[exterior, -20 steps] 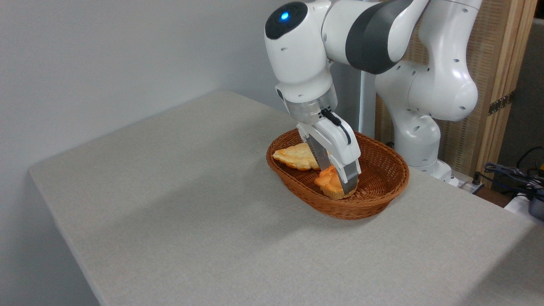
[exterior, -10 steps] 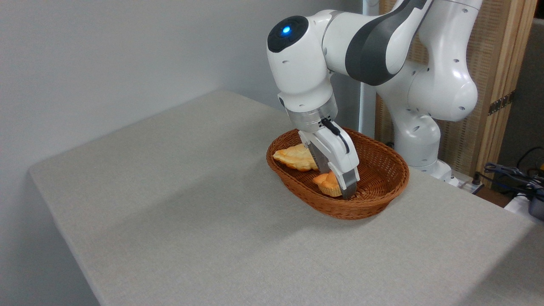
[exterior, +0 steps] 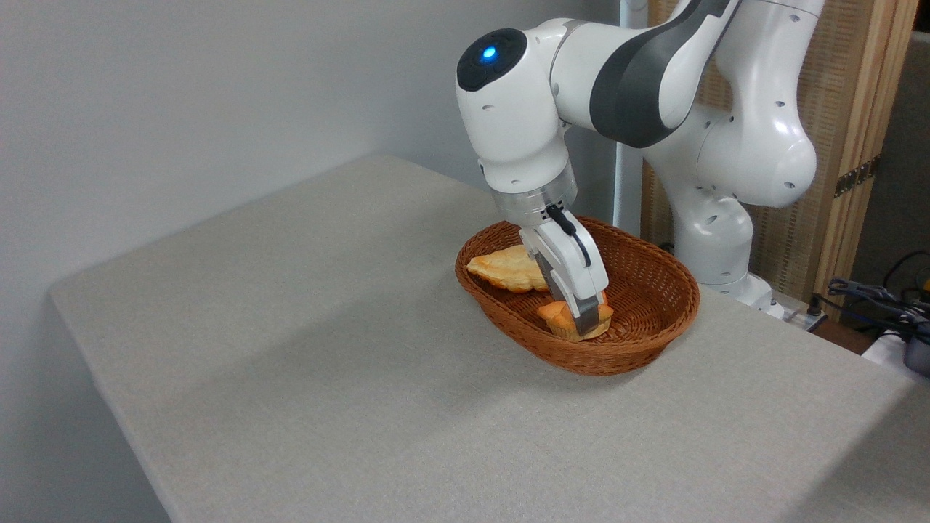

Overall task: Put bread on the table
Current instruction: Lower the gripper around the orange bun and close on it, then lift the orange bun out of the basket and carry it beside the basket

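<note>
Fingers [exterior: 585, 319] of the gripper [exterior: 590, 323] reached down into the wicker basket [exterior: 657, 341] and sat right at the small orange bun [exterior: 561, 317]. One grey finger covered the middle of the bun, so the bun showed on both sides of it. The other finger was hidden behind, so I could not tell if the gripper was squeezing the bun or only touching it.

The bun sat low in the basket, near the front wall, with its pale bottom facing down. It was not on the table [exterior: 290, 349]. Just beside it, to the left and a bit farther back, lay a longer pale-yellow loaf [exterior: 505, 269]. It leaned against the basket's left side.

Above the fingers, the white gripper body tilted up and to the left. It joined a silver ring and then the big white arm [exterior: 639, 80]. A small blue light [exterior: 488, 52] glowed on the arm's round head.

The brown basket stood on the table's grey cloth, toward the back right. Behind the arm stood a wooden screen [exterior: 850, 145], and some dark cables [exterior: 872, 294] lay at the far right.
</note>
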You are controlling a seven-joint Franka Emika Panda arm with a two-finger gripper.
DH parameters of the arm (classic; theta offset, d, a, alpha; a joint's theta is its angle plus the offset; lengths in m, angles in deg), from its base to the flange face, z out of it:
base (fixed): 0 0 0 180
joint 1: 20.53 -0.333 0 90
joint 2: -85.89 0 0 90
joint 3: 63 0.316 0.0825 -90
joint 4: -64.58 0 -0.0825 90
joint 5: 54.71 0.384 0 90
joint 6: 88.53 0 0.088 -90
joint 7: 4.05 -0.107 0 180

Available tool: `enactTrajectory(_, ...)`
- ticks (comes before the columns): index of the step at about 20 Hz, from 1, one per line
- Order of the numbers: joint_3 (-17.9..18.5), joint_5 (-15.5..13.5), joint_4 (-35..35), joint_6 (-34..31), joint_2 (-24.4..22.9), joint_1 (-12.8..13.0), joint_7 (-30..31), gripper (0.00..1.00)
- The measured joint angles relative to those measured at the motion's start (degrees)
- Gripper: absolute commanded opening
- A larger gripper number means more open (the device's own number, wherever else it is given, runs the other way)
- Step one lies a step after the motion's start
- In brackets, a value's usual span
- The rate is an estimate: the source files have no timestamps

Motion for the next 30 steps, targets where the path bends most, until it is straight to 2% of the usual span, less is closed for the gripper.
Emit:
enactTrajectory(15,0.1,0.0,-0.9,-0.9,-0.1,-0.2,0.0,0.36)
enactTrajectory(20,0.1,0.0,-8.4,-7.7,-0.8,-0.2,-0.1,0.37)
enactTrajectory(24,-0.1,-0.3,-14.5,-8.2,-0.4,0.5,-0.1,0.39)
enactTrajectory(26,-0.2,-3.0,-17.9,-7.6,1.5,1.3,-0.1,0.42)
enactTrajectory(29,-0.3,-10.3,-25.0,-6.4,8.8,2.0,1.0,0.47)
enactTrajectory(30,-0.3,-11.2,-26.9,-5.8,11.7,2.2,1.7,0.55)
